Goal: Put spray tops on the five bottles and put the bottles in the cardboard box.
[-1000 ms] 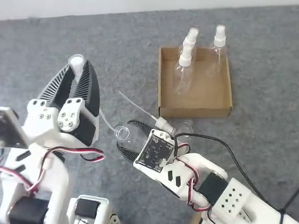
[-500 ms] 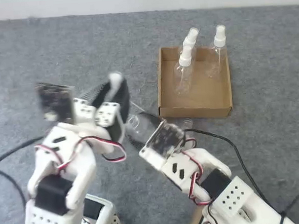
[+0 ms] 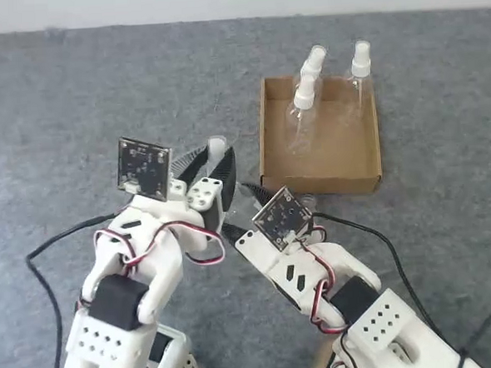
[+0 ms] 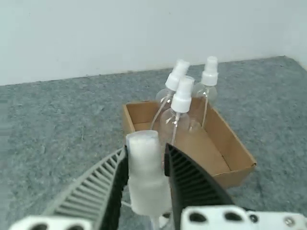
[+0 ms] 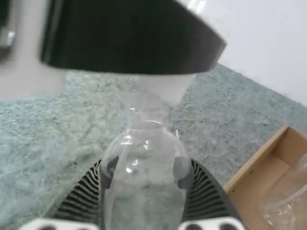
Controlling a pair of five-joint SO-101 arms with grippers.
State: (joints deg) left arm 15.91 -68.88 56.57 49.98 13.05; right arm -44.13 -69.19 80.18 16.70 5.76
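While tight in right end effector's [image 5: 144,184] pinch — bottle [image 5: 144,158], neck at left end effector's [image 4: 146,155] pinched spray top [image 4: 144,177].

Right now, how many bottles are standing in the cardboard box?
3, all inside the cardboard box: the right bottle at the far right corner, the leaning bottle left of it along the far wall, the front bottle just before that. None seems hidden there.

Ahead of left gripper [image 4: 145,151] fingers [image 4: 187,175]: cardboard box [image 4: 221,143], near floor bare; three capped bottles [image 4: 182,103] crowd its far end. Outward of those fingers: open carpet [image 3: 57,104]. Ahead of right gripper [image 5: 144,177] fingers [image 5: 204,191] and their clear bottle [image 5: 141,153]: left gripper with spray top [image 4: 148,189], close, blocking.
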